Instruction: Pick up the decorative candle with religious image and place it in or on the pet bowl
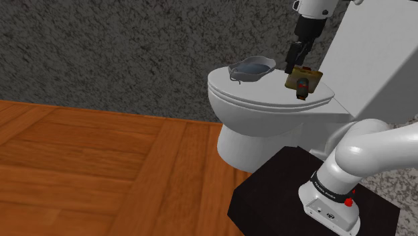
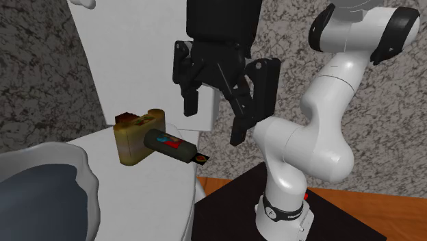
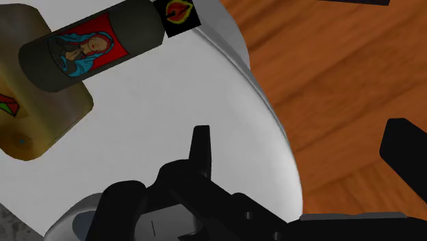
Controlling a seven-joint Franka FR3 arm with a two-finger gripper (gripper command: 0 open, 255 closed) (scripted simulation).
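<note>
The candle (image 1: 303, 87) is a dark cylinder with a red and blue praying-figure label. It lies on its side across a yellow-brown block (image 1: 299, 76) on the closed white toilet lid (image 1: 268, 97). A grey pet bowl (image 1: 251, 68) sits on the same lid, toward the shoulder view's left. My gripper (image 1: 295, 62) hangs open just above the lid beside the candle, holding nothing. In the second exterior view the candle (image 2: 171, 144) pokes out of the block (image 2: 132, 137), left of the gripper (image 2: 213, 124); the bowl rim (image 2: 72, 164) is nearest. The wrist view puts the candle (image 3: 89, 48) ahead of the gripper (image 3: 301, 137).
The white toilet tank (image 1: 375, 60) rises right behind the gripper. A wooden floor (image 1: 100, 167) lies below the lid's edge, and a speckled grey wall (image 1: 134, 53) stands behind. The black stand (image 1: 281, 184) is close to the toilet bowl.
</note>
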